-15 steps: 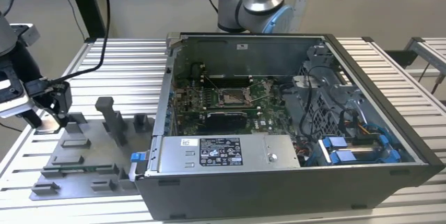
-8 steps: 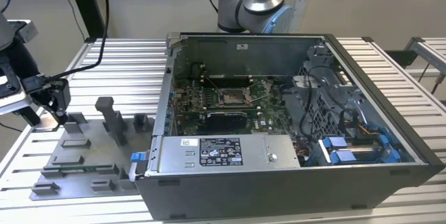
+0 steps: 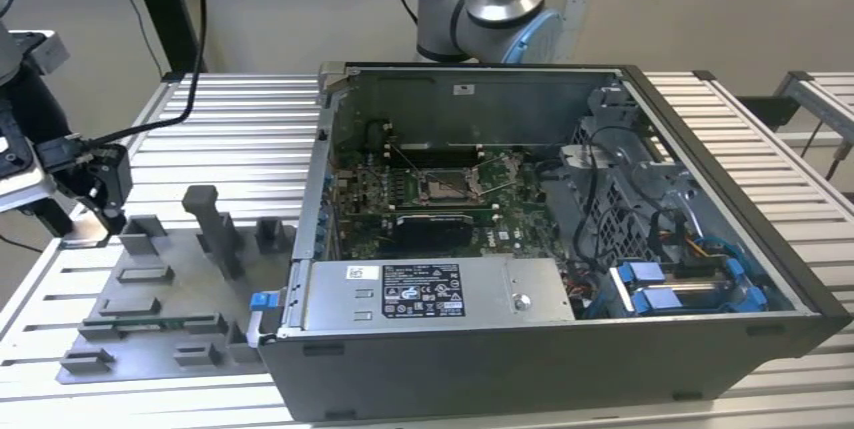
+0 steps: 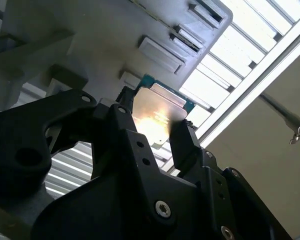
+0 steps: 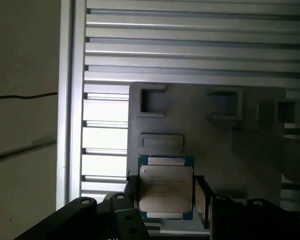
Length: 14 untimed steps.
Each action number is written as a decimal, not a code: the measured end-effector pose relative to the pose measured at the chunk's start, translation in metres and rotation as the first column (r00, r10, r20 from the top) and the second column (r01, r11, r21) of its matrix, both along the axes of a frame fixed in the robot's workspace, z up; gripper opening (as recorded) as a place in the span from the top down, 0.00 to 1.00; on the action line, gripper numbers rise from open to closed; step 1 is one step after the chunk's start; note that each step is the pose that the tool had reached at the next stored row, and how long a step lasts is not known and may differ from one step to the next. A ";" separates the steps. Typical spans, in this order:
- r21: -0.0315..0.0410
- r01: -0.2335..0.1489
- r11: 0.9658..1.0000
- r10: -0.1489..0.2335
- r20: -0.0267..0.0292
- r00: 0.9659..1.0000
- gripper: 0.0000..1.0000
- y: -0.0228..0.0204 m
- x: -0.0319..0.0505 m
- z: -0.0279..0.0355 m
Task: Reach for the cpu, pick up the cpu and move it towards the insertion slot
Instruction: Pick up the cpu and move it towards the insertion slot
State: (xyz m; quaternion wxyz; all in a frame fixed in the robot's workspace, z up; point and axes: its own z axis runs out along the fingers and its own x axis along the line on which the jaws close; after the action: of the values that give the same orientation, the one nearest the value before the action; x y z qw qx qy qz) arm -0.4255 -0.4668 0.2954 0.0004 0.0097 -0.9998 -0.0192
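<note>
Small flat square cpu (image 5: 166,186), silvery metal top with a thin green edge, pinched in the black two-finger gripper (image 4: 152,125).
The gripper is closed narrow on two opposite sides of the cpu, just over the grey plastic fixture plate (image 5: 200,140) on the slatted metal worktop (image 5: 190,45) — well apart from the shiny-framed square insertion slot (image 3: 445,187) inside the open dark computer case (image 3: 534,369). The chip looks light, stiff and probably delicate underneath — the edges seem the safe hold.
</note>
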 end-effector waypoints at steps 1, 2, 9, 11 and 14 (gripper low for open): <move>0.000 0.000 1.000 0.000 0.000 1.000 1.00 0.0000 0.0000 0.0013; 0.000 0.000 1.000 0.000 0.000 1.000 1.00 0.0000 0.0000 0.0024; 0.000 0.000 1.000 0.000 0.000 1.000 1.00 0.0000 0.0000 0.0104; 0.000 0.000 1.000 0.000 0.000 1.000 1.00 0.0000 0.0000 0.0126; 0.000 0.000 1.000 0.000 0.000 1.000 1.00 0.0000 0.0000 0.0160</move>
State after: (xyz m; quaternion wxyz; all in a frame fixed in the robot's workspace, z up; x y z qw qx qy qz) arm -0.4255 -0.4668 0.3114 0.0004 0.0097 -0.9998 -0.0192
